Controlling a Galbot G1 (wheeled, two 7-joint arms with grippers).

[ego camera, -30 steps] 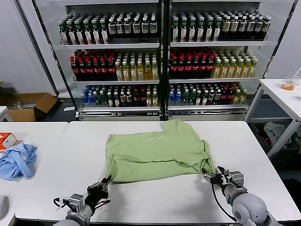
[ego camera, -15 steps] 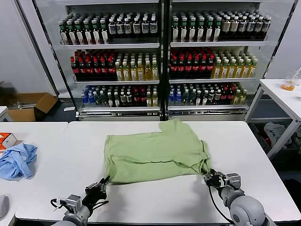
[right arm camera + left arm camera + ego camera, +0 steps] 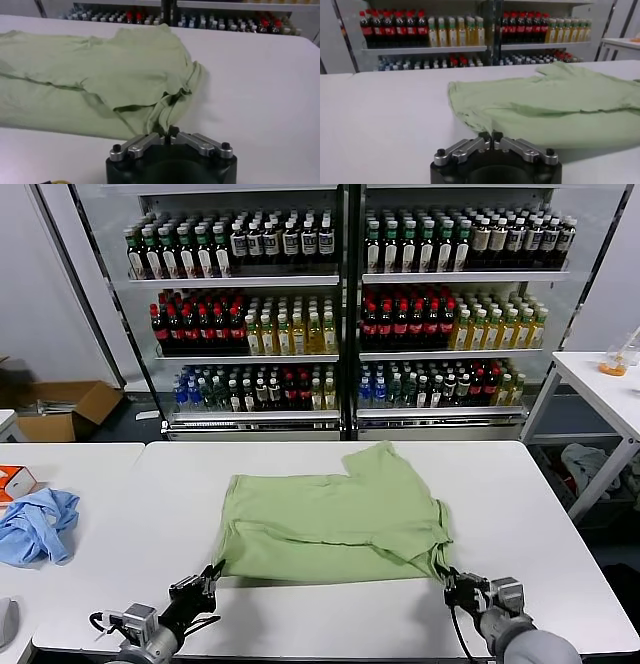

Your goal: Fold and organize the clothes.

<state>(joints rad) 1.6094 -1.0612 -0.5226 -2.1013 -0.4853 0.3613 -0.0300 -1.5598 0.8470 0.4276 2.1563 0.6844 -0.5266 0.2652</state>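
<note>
Green shirt (image 3: 335, 519) lies flat mid-surface, already folded over itself, its near hem running parallel to the front edge of the white surface (image 3: 330, 619). One sleeve points toward the back edge.

Left pincer (image 3: 208, 576) sits low at the shirt's near-left corner, tips closed on the hem there. Right pincer (image 3: 449, 580) sits at the near-right corner, closed on a bunched bit of fabric. Both arms reach in from the front edge.

Handling, as judged: thin cotton, light, fully limp, no stiffness. It will sag and drape btwn grips and may drag across the surface. Not fragile, slightly grippy. Best hold is the hem corners, both layers pinched together; a one-layer pinch could let the fold slip apart.

Views differ. Head view gives the whole outline, plus a blue cloth (image 3: 36, 526) and orange box (image 3: 14, 481) near the left edge, and drink shelves (image 3: 340, 304) behind. Left wrist view shows the left pincer (image 3: 490, 137) w/ tips together at the shirt's (image 3: 555, 107) hem edge. Right wrist view shows the right pincer (image 3: 166, 132) clamping a puckered fold of shirt (image 3: 100, 75), w/ wrinkles fanning out from the grip, which the head view shows smaller.
</note>
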